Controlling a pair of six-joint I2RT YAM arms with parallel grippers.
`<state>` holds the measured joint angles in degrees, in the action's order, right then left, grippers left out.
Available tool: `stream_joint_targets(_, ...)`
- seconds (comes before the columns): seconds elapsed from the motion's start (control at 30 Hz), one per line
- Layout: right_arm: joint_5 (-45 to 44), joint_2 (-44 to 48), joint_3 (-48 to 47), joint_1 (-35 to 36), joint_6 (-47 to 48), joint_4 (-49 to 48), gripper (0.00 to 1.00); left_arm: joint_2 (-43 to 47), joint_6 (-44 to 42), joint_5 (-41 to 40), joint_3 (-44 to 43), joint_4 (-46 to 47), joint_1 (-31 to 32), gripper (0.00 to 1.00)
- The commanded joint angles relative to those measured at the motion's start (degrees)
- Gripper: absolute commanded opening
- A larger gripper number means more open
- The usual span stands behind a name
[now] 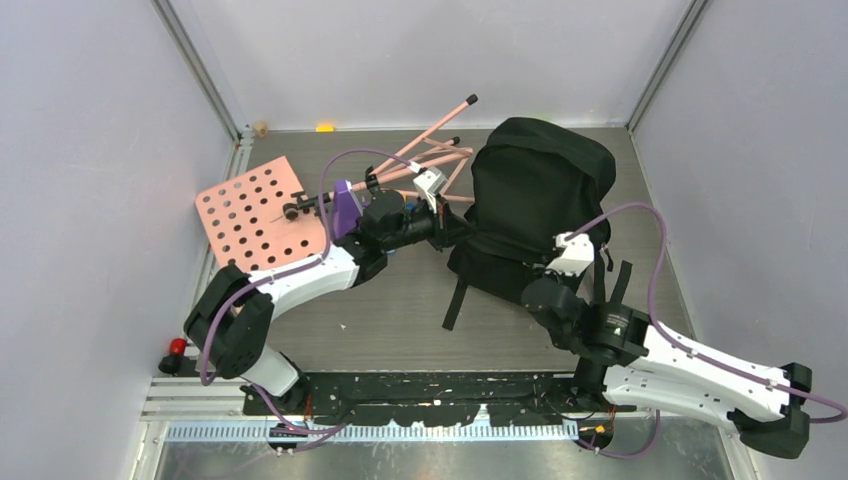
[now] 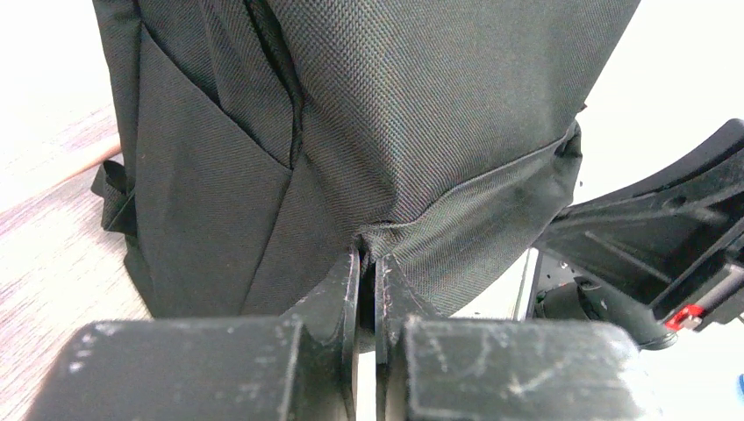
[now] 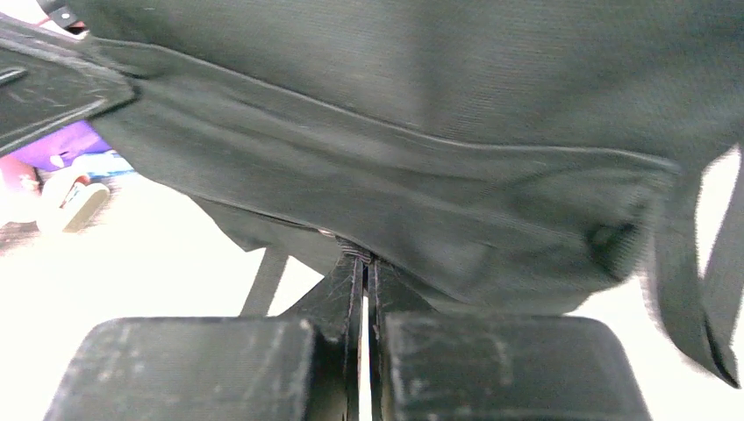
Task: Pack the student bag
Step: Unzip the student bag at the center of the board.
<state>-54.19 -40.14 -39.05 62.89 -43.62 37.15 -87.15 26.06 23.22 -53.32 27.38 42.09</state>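
the student bag [image 1: 540,195] is standing in the back right part of the table [image 1: 400,320], leaning a little, with its black straps [image 1: 458,305] trailing toward the near edge; both arms are reaching to it from two sides.

the left gripper [image 2: 368,263] is closed, and its fingers [image 2: 338,294] are pinching a fold of the bag's fabric on the lower left side; in the left wrist view the cloth is bunching just at the tips. the right gripper [image 3: 367,263] is also closed, with no gap showing between the jaws; it is nipping the bag at a seam along the lower edge, where something small and metallic is showing, but i cannot tell what it is.

other things are lying close on the left of the bag; a bundle of pink rods [image 1: 440,140] with black tips is resting behind the left arm and touching the bag's left side; a purple object [image 1: 345,210] is sitting under the left arm's cable, partly hidden by the arm; a pink perforated board [image 1: 250,215] is lying further left, near the wall. in the right wrist view a small white container [image 3: 75,200] is lying beside the purple thing, blurred. a small yellow piece [image 1: 325,127] is lying at the back wall, well apart from the bag, and a red button [image 1: 177,347] is sitting beside the left arm's base.
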Motion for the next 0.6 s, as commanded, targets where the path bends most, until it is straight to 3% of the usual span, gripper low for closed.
stream_joint_targets(0.0,-8.02,4.68,-3.82,-0.44,-9.63,17.86,0.0,2.08,-2.47,-0.5,-2.84,0.87,-3.5,0.0)
stream_joint_targets(0.43,-16.93,17.13,-4.69,-0.41,-26.89,34.43,0.0,2.51,-7.36,1.21,-4.13,-4.96,-6.67,0.0)
stream_joint_targets(0.57,-16.62,18.15,-4.51,-0.44,-23.33,32.48,0.02,2.37,-6.98,1.9,-3.92,-4.37,-6.82,0.0)
